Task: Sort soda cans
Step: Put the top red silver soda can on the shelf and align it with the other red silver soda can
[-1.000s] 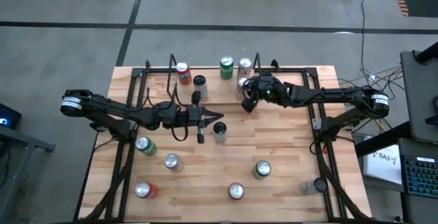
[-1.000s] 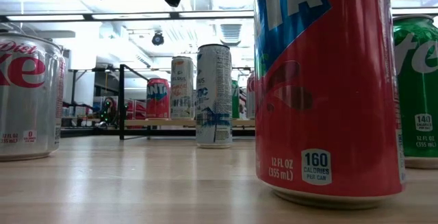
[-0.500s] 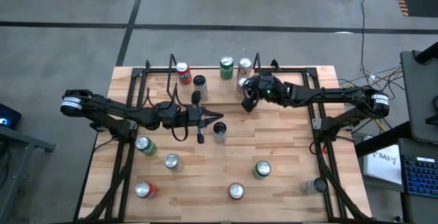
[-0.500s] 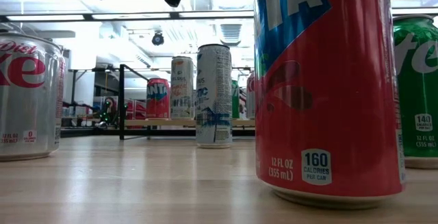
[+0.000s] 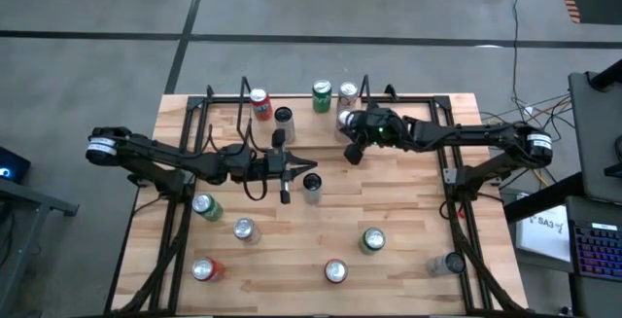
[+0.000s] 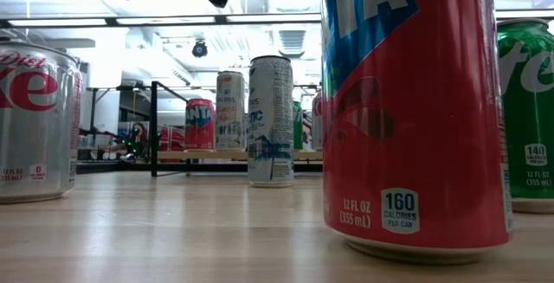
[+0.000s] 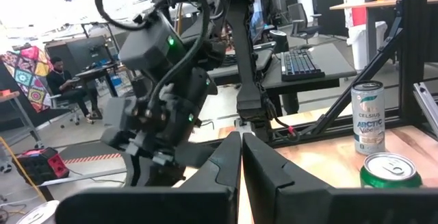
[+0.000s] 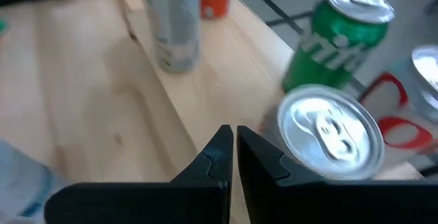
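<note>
The silver-topped can (image 8: 331, 129) stands just beside the right pincer (image 8: 233, 145), whose fingers are together and empty. Probably rigid, smooth and slippery; best gripped mid-body. The left pincer (image 7: 241, 157), also closed, waits mid-table.

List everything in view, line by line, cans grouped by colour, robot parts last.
red soda cans: three, red, one near the high view's top edge of the table, two along the bottom edge
green soda cans: three, green, one at the top, one at the left, one at the lower right
silver or grey soda cans: six, three at the top, one mid-table, two lower down
table: one, light wood
person: one, seated, in the room behind
left gripper: shut, empty, mid-table
right gripper: shut, empty, beside a top silver can
</note>
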